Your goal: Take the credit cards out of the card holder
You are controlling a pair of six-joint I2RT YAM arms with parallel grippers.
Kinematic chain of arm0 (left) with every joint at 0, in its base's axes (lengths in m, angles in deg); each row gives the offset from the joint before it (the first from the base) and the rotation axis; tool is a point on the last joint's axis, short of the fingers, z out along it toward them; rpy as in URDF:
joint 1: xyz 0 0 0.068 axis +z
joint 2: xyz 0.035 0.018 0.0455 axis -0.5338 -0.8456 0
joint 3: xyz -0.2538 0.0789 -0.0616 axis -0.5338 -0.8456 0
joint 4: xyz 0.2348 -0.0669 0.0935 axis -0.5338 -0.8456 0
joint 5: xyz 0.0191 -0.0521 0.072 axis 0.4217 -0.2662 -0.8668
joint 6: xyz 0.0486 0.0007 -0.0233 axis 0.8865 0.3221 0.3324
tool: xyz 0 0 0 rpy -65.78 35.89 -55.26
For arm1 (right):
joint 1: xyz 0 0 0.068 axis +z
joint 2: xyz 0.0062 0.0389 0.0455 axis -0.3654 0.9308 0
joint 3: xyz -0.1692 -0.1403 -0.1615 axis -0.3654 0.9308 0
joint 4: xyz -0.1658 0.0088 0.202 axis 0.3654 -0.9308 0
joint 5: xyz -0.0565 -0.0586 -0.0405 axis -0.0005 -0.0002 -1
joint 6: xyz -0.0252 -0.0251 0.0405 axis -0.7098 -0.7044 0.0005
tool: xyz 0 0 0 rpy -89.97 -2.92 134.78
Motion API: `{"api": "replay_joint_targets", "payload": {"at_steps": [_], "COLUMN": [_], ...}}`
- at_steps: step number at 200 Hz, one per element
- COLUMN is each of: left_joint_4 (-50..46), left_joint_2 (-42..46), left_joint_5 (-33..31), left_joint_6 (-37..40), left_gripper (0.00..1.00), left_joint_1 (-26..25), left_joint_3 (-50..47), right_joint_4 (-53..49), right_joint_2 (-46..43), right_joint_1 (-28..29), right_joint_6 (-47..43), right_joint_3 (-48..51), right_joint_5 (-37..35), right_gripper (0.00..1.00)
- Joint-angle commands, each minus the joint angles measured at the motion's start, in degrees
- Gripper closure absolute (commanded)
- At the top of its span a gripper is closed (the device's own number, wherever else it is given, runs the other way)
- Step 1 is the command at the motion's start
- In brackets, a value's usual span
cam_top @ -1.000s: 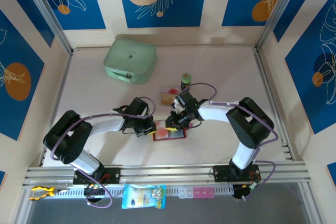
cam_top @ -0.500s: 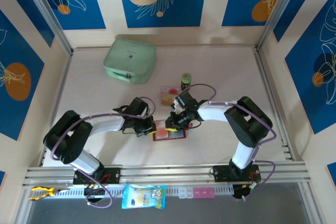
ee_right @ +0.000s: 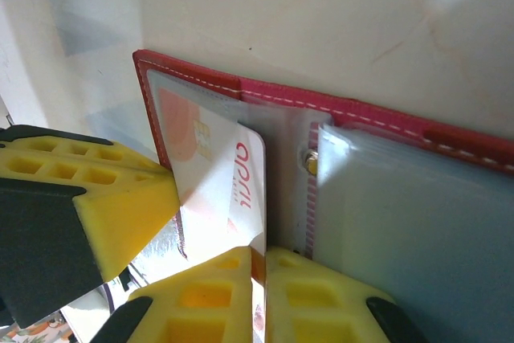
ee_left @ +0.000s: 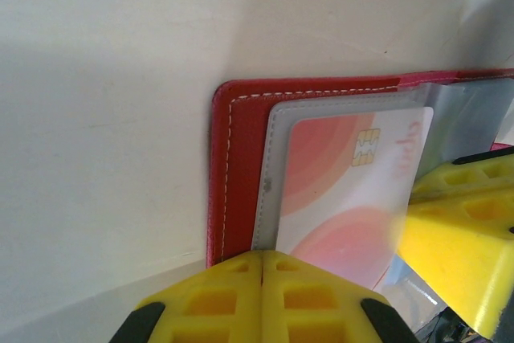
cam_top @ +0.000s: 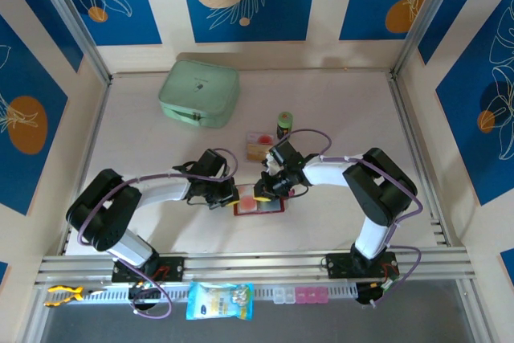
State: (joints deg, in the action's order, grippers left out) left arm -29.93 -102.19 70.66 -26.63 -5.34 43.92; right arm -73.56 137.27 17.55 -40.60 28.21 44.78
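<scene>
- Two tools meet at the card holder [cam_top: 259, 205], which lies open and flat on the counter [cam_top: 345, 102], front of centre, between my two arms.
- Left tool [ee_left: 262, 259]: fully closed, its yellow tips side by side with no gap. They sit at the holder's red stitched edge, right by the rim of a clear sleeve [ee_left: 271, 174]. I can't tell whether anything is nipped between them.
- Right tool [ee_right: 259, 255]: closed on a credit card [ee_right: 221, 174]. The card's lower corner runs in between the two yellow fingers.
- That card is white with orange-pink circles and a chip. In the right wrist view one end lies under the sleeve and the gripped end tilts up off the holder.
- The tools sit just beside each other. Each one shows as a yellow block at the edge of the other's wrist view.
- The other half of the holder carries a stack of greyish sleeves [ee_right: 418, 222], with the red cover border showing beyond them.
- Loose cards [cam_top: 258, 144] with yellow and red print lie on the counter just behind the holder, not touching it. I can't count them.
- A small green can [cam_top: 284, 124] stands upright just behind and right of those cards.
- A mint-green zip case [cam_top: 199, 94] sits well apart at the back left.
- On the front rail I see a blue snack packet [cam_top: 218, 300] and a pink pill box [cam_top: 305, 295].
</scene>
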Motion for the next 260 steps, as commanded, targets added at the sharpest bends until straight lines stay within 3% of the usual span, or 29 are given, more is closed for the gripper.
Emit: {"api": "replay_joint_targets", "payload": {"at_steps": [1,140,260], "left_joint_4": [-3.3,-3.6,-2.9], "left_joint_2": [-0.8,-0.4,-0.8], "left_joint_5": [-0.7,-0.8,-0.5], "left_joint_6": [0.9,0.7,0.7], "left_gripper": [0.95,0.95,0.95], "left_joint_1": [0.5,0.5,0.5], "left_joint_3": [-0.2,0.0,-0.1], "right_joint_4": [-3.3,-20.6,-26.7], "right_joint_2": [-2.5,-10.0,-6.2], "right_joint_1": [-0.4,-1.8,2.9], "right_joint_6": [-1.7,-8.5,-9.2], "right_joint_3": [0.6,-4.5,-11.1], "right_joint_5": [-0.7,-9.2,-15.3], "right_gripper": [0.91,0.95,0.92]}}
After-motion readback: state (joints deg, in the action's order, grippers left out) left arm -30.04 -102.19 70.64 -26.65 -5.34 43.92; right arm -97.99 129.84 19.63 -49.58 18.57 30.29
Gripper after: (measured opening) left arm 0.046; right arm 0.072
